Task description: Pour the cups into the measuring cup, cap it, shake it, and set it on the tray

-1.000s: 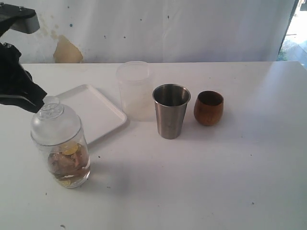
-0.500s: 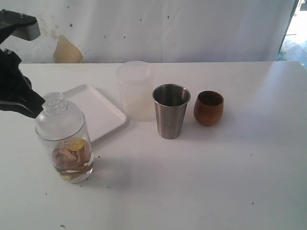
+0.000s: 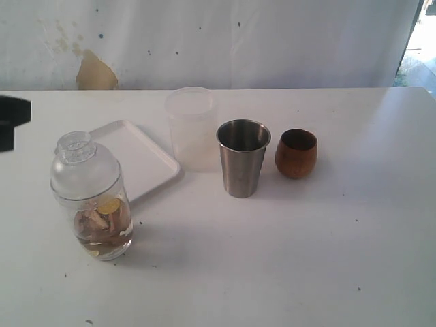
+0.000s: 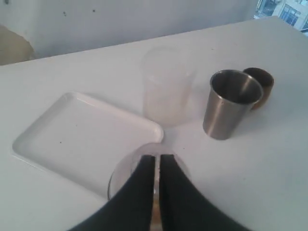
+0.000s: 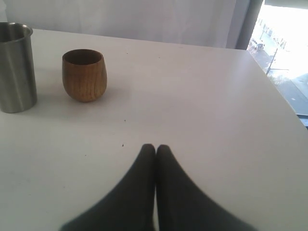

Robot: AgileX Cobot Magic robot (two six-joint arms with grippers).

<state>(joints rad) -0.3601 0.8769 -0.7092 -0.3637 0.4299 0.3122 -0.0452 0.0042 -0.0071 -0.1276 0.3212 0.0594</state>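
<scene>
The measuring cup (image 3: 90,204) stands upright on the table at the front left, just in front of the tray (image 3: 139,163). It wears a clear domed cap and holds brownish pieces in liquid. The steel tumbler (image 3: 243,158) and the wooden cup (image 3: 296,153) stand side by side at the middle. My left gripper (image 4: 157,156) hovers above the capped measuring cup (image 4: 121,175), its jaws all but together with nothing between them. Only a dark part of the left arm (image 3: 10,122) shows at the exterior view's left edge. My right gripper (image 5: 155,147) is shut and empty, over bare table near the wooden cup (image 5: 84,74).
A frosted whitish plastic cylinder (image 3: 191,129) stands behind the steel tumbler, beside the tray's far corner. A white wall closes off the back of the table. The tray (image 4: 82,134) has nothing on it.
The left gripper has drawn away from the cap's neck toward the left edge of the exterior view. The measuring cup shifted slightly right, then stayed standing on its own.
</scene>
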